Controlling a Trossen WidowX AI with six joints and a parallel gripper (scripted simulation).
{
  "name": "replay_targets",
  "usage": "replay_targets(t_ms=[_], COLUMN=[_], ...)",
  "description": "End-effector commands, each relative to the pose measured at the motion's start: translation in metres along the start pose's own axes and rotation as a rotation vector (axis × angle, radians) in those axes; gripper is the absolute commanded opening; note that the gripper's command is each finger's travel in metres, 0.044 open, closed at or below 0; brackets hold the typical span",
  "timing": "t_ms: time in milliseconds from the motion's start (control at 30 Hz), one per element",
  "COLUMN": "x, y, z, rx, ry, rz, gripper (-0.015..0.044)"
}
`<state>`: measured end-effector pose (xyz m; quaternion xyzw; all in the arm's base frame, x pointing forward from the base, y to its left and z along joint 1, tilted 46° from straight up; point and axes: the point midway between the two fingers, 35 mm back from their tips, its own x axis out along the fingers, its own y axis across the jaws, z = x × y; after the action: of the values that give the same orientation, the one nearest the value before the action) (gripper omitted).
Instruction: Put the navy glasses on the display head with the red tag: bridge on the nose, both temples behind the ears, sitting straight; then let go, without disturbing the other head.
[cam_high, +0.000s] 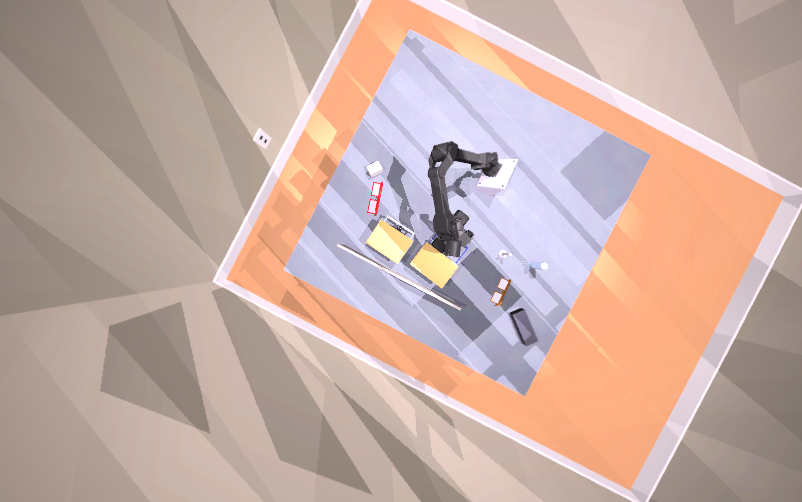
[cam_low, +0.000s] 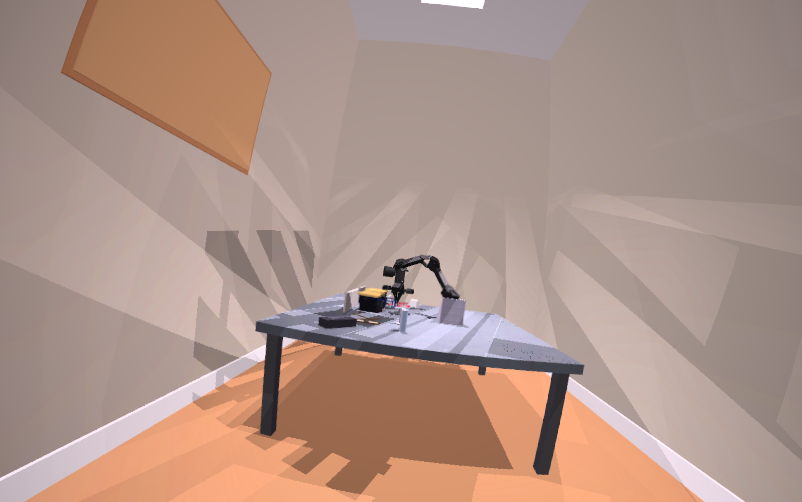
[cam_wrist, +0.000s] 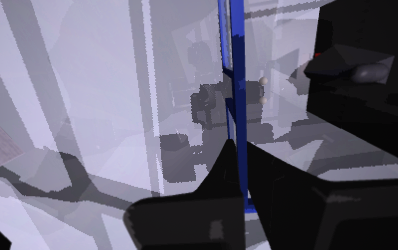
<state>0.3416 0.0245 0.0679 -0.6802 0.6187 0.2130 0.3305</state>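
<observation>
My gripper (cam_wrist: 234, 144) (cam_low: 398, 300) is shut on the navy glasses (cam_wrist: 240, 115) (cam_high: 463, 255) at their front frame. Two pale nose pads show beside the bar in the wrist view. The glasses are held in front of the nearer yellow-topped display head (cam_high: 433, 264), apart from its face. In the wrist view a black head (cam_wrist: 357, 100) stands at the right, with a small red patch (cam_wrist: 318, 55) and a dark grey rounded bump. The other yellow-topped head (cam_high: 389, 241) has a pale frame at its front. The arm hides part of the navy glasses in the top view.
A long thin panel (cam_high: 399, 276) stands behind the heads. Red glasses (cam_high: 378, 198) and a white block (cam_high: 374, 169) lie beyond the other head. Orange glasses (cam_high: 494, 297), a black case (cam_high: 523, 326) (cam_low: 337, 321) and a pale bottle (cam_high: 539, 265) (cam_low: 403, 320) are on the opposite side.
</observation>
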Motion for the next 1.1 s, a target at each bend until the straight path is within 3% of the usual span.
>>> replay_targets(t_ms=[0, 1067], x=[-0.001, -0.001], y=[-0.006, -0.055], z=[0.0, -0.001], rx=[-0.003, -0.001], ry=[0.001, 0.002], rz=[-0.003, -0.005], gripper=[0.0, 0.0])
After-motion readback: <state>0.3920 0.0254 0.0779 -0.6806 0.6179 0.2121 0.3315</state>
